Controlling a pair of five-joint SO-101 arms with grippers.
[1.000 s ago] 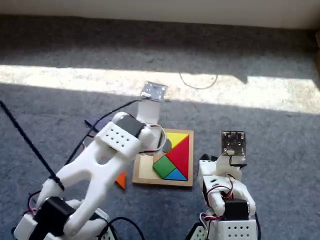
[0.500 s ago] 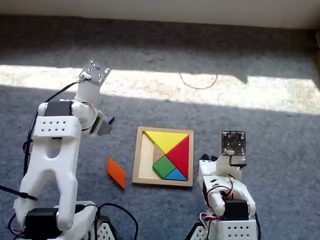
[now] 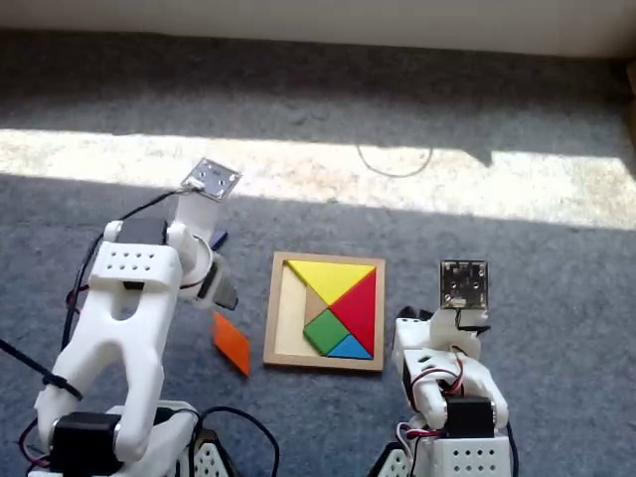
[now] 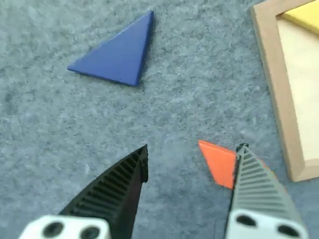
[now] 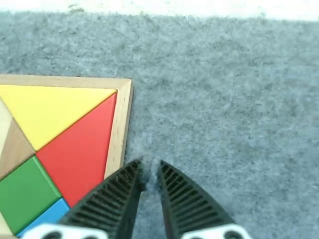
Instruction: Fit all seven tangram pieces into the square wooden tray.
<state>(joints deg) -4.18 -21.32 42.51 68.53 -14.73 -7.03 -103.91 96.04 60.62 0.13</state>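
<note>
The square wooden tray point(image 3: 270, 318) lies on the grey carpeted surface between the arms, with yellow point(image 3: 333, 278), red point(image 3: 360, 303), green point(image 3: 323, 328) and light blue point(image 3: 350, 348) pieces seated. The orange piece point(image 3: 232, 344) lies just outside its left rim. The left wrist view shows the whole dark blue triangle point(image 4: 117, 54), farther out, and the left gripper point(image 4: 193, 148) spread wide, empty. The right gripper point(image 5: 149, 163), nearly clenched on nothing, sits beside the tray's right rim.
</note>
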